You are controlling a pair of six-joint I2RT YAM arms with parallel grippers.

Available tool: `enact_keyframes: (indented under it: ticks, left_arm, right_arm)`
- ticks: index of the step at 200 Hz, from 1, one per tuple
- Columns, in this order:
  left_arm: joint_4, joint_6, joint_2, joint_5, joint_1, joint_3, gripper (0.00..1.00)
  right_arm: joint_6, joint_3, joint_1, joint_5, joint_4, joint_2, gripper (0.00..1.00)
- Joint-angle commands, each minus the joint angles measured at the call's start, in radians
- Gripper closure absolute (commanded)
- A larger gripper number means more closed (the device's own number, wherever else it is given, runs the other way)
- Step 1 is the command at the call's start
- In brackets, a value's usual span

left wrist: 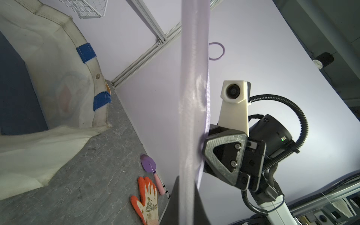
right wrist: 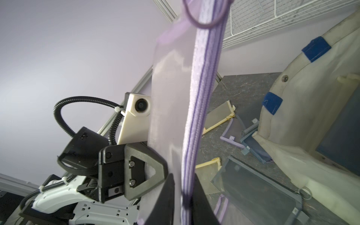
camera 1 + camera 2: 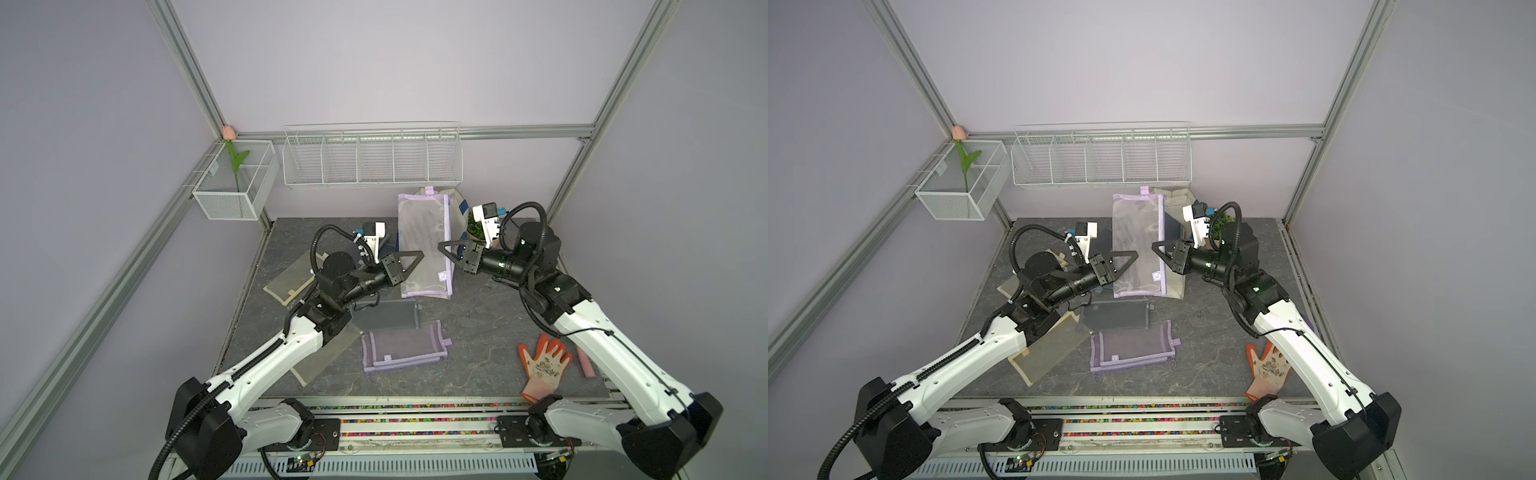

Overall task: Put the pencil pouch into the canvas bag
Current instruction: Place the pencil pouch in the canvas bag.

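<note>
The pencil pouch (image 3: 424, 245) (image 3: 1138, 245) is lilac mesh with a zipper and hangs flat in the air between both arms. My left gripper (image 3: 417, 255) (image 3: 1136, 253) (image 1: 187, 181) is shut on its plain edge. My right gripper (image 3: 441, 246) (image 3: 1154, 246) (image 2: 184, 179) is shut on the zipper edge (image 2: 202, 97) opposite. The off-white canvas bag (image 3: 1177, 199) (image 1: 58, 87) (image 2: 311, 97) with blue straps sits just behind and under the pouch, mostly hidden in both top views. Its dark blue inside faces the wrist cameras.
Other pouches lie on the grey table: a grey one (image 3: 386, 313), a lilac one (image 3: 405, 349) and beige ones (image 3: 291, 282). An orange glove (image 3: 544, 365) and a purple trowel (image 1: 149, 161) lie at the right. A potted plant (image 3: 476, 228) stands by the bag. Wire baskets (image 3: 372, 158) hang on the back wall.
</note>
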Motion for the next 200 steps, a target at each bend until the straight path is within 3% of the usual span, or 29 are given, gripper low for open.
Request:
enact_keyframes:
  ticks: [1,18,38,48,159,173,200]
  left_arm:
    - [-0.151,0.055,0.001,-0.039,0.022,0.1,1.0]
    - [-0.377,0.11,0.043,-0.058,0.054,0.229,1.0]
    - [-0.627,0.181,0.147,-0.063,0.074,0.429,1.0]
    - [-0.733,0.204,0.217,-0.053,0.081,0.536,1.0]
    - [-1.213,0.316,1.077,0.081,0.094,1.626,1.0]
    - [-1.215,0.295,1.145,0.096,0.103,1.69,1.0]
    - [-1.158,0.279,1.19,0.114,0.12,1.688,1.0]
  right_arm:
    - [-0.069,0.056,-0.007,0.099,-0.19,0.003,0.56]
    - [-0.132,0.1,-0.007,0.184,-0.346,-0.001,0.24]
    - [-0.184,0.119,-0.007,0.288,-0.471,-0.03,0.0]
    - [-0.199,0.115,-0.009,0.331,-0.507,-0.053,0.11]
    - [-0.221,0.057,-0.037,0.477,-0.616,-0.255,0.11]
    - [-0.219,0.049,-0.037,0.489,-0.634,-0.276,0.11]
    - [-0.219,0.038,-0.042,0.509,-0.66,-0.317,0.11]
